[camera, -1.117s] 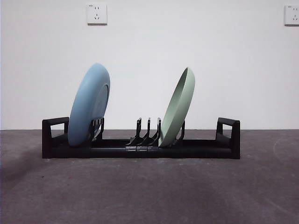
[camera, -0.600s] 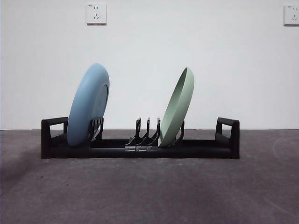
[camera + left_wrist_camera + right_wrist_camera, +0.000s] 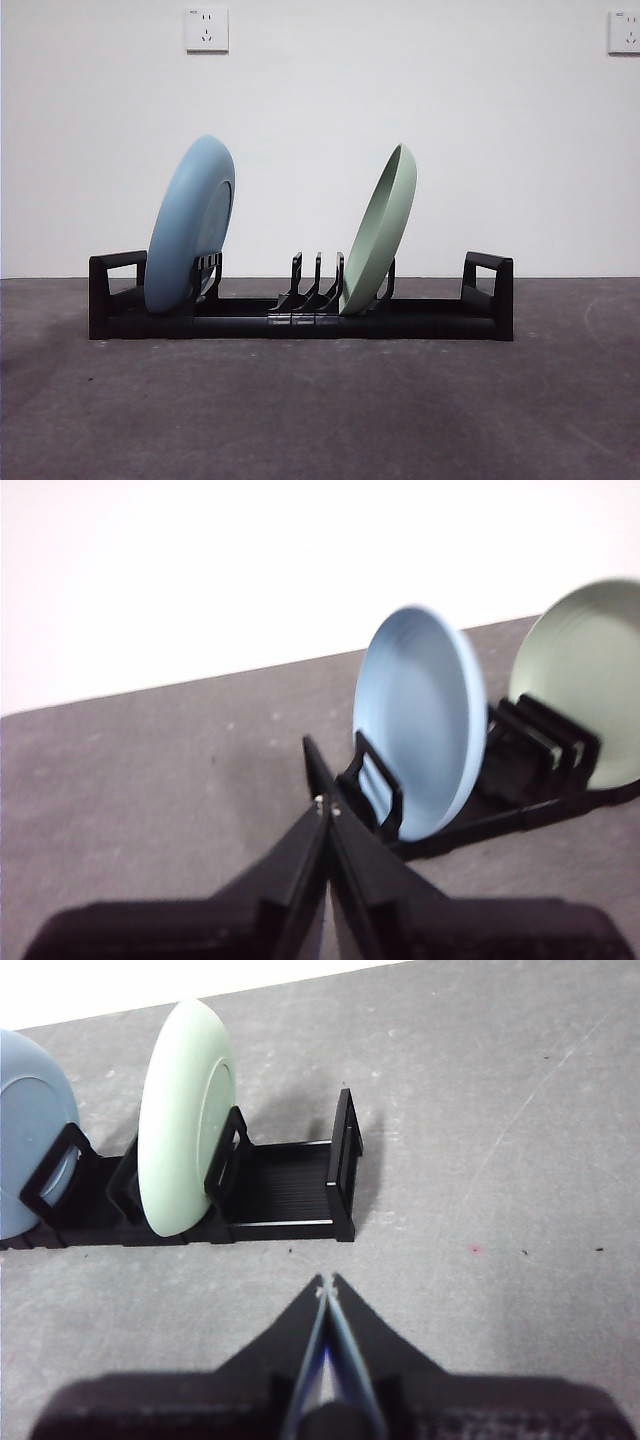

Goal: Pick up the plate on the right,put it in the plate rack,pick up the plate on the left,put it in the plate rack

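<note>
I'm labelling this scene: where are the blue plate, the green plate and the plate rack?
blue plate (image 3: pixel 190 225): front view, middle of its rounded back.
green plate (image 3: pixel 380 235): front view, its outer side.
plate rack (image 3: pixel 488 290): front view, right end handle.

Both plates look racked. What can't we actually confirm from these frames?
- Front view: neither arm shows.
- Front view: the feet of the blue plate and green plate sit behind the plate rack prongs, so their exact slots are unclear.
- Left wrist view: the whole picture is blurred; the green plate is cut by the edge.
- Right wrist view: the blue plate and the rack's far end are cut by the edge.
</note>
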Tool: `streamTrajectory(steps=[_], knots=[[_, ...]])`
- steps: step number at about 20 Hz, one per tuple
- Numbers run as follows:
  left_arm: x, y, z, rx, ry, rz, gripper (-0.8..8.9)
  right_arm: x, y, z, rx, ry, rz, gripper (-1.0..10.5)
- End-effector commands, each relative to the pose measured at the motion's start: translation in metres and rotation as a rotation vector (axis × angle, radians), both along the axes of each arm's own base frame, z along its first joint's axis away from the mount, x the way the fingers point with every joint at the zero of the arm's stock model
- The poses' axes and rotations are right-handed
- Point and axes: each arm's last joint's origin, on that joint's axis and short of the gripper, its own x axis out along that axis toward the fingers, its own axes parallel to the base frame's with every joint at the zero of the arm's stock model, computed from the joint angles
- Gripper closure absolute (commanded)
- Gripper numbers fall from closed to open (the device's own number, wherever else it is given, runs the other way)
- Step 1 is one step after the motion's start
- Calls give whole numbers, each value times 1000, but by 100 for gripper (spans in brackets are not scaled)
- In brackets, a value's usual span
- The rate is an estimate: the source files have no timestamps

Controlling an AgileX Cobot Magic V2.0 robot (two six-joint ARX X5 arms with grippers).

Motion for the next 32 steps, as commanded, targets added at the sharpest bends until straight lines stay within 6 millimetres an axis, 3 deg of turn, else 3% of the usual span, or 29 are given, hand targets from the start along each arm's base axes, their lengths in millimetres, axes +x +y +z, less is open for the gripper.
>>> streamTrajectory(steps=[1,4,9,27,32], knots=[[3,2,-27,-18,0,24,816,0,0,-1,8,-1,-6,946],[4,4,-55,-21,26,49,816,0,0,-1,8,-1,-6,946],[6,3,-80,-17,83,52,816,0,0,-1,8,-1,-6,946],[7,3,-79,-35,81,51,816,0,0,-1,7,0,-7,946],[7,3,-79,-35,80,51,816,-7,-10,1,-218,-114,5,946]])
